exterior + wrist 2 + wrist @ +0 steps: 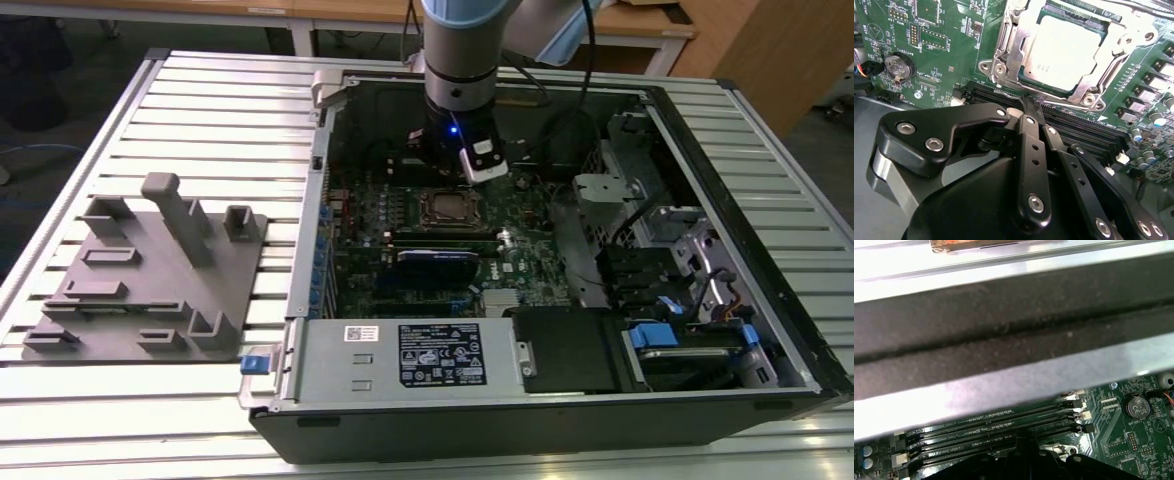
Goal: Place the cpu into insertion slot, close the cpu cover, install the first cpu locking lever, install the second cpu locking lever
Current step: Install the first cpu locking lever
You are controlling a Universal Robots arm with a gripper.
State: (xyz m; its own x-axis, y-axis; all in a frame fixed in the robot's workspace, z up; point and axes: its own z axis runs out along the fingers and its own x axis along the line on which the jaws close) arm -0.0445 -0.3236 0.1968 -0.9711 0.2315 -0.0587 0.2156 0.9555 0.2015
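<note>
Dull silver cpu [1064, 52] sits flat under the lowered cpu cover [1019, 47]. Gripper [1028, 102] jaws closed, tips beside the cover edge, over black memory slots [1084, 127].

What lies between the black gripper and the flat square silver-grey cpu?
In the second wrist view: a long black memory slot, then the silver cpu cover.

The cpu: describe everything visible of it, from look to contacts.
The small flat square cpu with a dull silver-grey metal top lies flat in the square silver-rimmed insertion slot on the green motherboard. The thin silver cpu cover frame lies down over its edges, and its faintly marked top shows through the window.
</note>
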